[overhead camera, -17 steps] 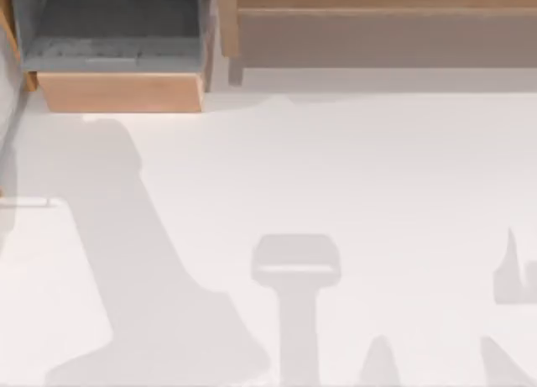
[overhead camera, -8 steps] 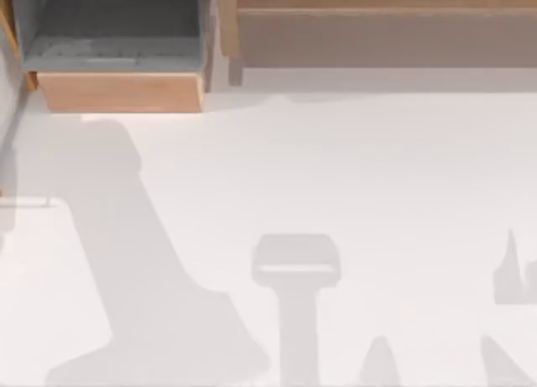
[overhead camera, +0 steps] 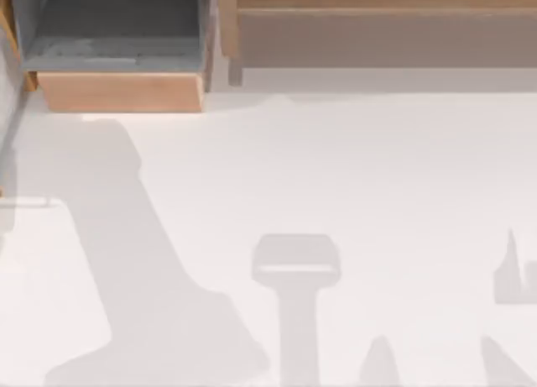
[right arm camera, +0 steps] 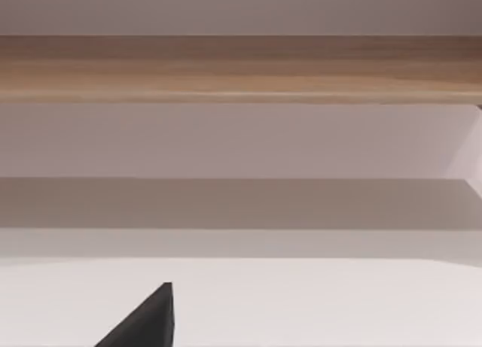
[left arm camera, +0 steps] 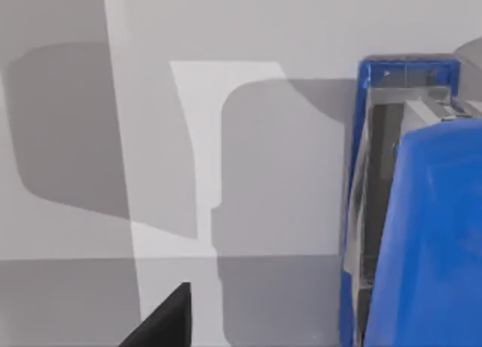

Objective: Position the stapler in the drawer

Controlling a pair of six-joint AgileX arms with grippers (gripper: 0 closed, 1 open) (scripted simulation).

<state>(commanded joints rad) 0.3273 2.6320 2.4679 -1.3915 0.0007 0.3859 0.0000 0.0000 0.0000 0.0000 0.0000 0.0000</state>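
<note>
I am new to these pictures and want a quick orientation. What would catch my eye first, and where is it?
The bright blue stapler stands out most: it sits close in front of the left wrist camera, on the pale table. Next comes the open drawer at the top view's upper left, with a light wood front and a grey inside. To its right runs a long wooden ledge along the table's far edge.
</note>
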